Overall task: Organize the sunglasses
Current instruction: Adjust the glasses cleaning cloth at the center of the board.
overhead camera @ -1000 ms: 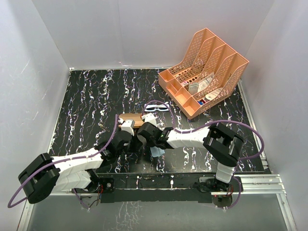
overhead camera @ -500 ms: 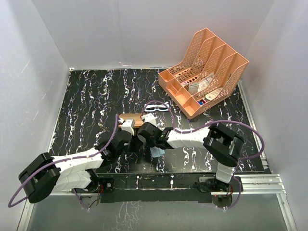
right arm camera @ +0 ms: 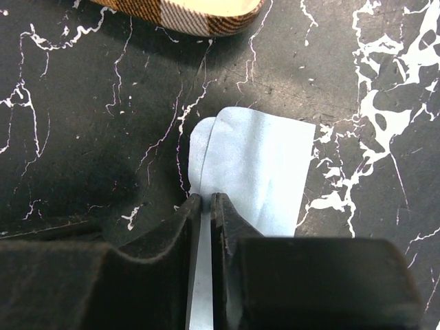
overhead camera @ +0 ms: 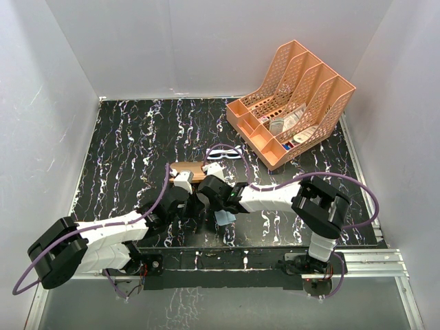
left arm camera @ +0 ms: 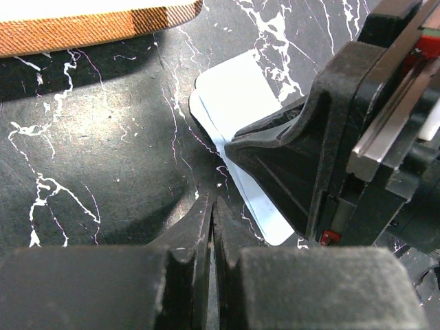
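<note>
Lying flat — sunglasses (overhead camera: 224,152), thin white frame, bluish lenses; left fingers (left arm camera: 191,237) clenched, right fingers (right arm camera: 184,223) pinching cloth (right arm camera: 265,165).

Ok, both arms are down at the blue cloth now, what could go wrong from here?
The right pincer pinches only the left edge of the folded cloth, so it may slip or unfold when lifted. The left pincer is shut right beside the right one; any sideways move risks a collision. The plaid case lies just beyond and could get nudged.
</note>
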Robot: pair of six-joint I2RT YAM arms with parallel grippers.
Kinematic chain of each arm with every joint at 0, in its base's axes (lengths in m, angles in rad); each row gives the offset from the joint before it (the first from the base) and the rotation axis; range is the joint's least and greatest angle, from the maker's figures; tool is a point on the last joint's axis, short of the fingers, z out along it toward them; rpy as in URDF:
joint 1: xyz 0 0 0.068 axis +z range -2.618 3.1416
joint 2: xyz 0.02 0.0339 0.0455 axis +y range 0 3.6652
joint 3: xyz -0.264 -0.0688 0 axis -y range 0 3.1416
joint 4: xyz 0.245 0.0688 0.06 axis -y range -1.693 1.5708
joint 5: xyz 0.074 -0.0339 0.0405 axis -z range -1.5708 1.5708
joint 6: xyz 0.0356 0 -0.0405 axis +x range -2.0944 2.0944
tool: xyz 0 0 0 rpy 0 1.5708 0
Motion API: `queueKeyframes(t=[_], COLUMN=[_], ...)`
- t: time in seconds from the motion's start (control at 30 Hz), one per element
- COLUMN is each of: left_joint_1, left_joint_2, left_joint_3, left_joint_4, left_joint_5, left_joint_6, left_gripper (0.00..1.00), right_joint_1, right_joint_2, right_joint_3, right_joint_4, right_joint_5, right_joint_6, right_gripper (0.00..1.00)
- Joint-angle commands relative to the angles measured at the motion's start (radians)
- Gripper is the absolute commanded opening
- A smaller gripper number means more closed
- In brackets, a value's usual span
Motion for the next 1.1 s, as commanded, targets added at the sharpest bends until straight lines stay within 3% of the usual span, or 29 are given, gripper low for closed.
queueKeyframes(t=[0.0,0.63,1.07], left_joint_1=[0.004,0.004,0.003], left_joint_2=[-0.003,0.002,0.011], left_joint_3=[0.003,0.002,0.002], left_joint_4=[0.010,0.014,0.021], left_joint_5=[0.012,0.016,0.020], left_joint_6=[-0.006,-0.009,-0.010], left_gripper=[0.00,0.00,0.00], right_joint_1=[0.006,-0.001,-0.007], right_joint_2=[-0.017,-0.068,-0.089], right_joint_3=[-0.026,-0.046,-0.047], right_joint_4=[-0.038,-0.012,-0.017], right_joint_5=[-0.023,-0.057,-0.052], right_joint_6=[0.007,0.004,0.005], right_gripper=[0.13,0.09,0.13])
